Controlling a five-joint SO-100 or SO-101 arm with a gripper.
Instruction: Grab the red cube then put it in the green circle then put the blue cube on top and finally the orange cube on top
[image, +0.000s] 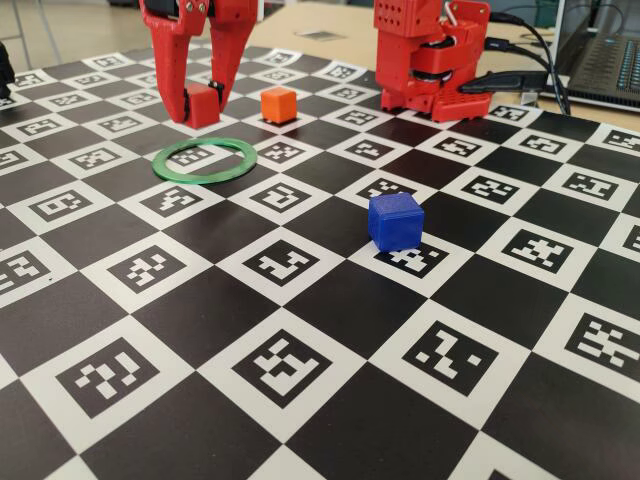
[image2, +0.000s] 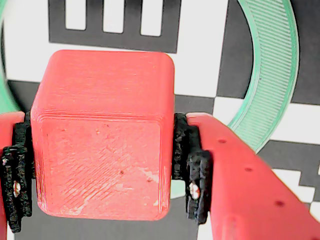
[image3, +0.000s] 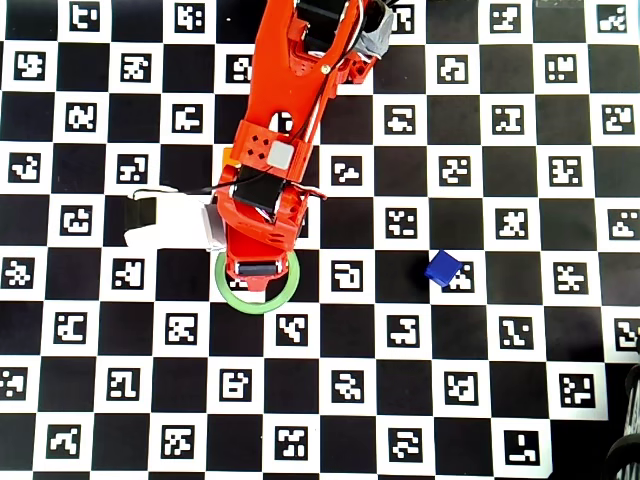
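Observation:
My red gripper (image: 202, 110) is shut on the red cube (image: 203, 101), which hangs just off the checkered board by the far rim of the green circle (image: 204, 160). In the wrist view the black pads (image2: 192, 160) press both sides of the red cube (image2: 100, 100), and the green circle (image2: 272, 75) curves behind it. The orange cube (image: 278, 104) sits just right of the gripper in the fixed view. The blue cube (image: 395, 220) stands alone mid-board, also visible from overhead (image3: 441, 268). From overhead the arm hides the red cube, and the green circle (image3: 256, 303) shows under the gripper (image3: 258, 270).
The arm's red base (image: 430, 55) stands at the back right of the fixed view, with cables and a laptop (image: 605, 60) beyond it. A white patch (image3: 170, 222) lies left of the arm from overhead. The board (image: 300, 400) is covered in marker squares.

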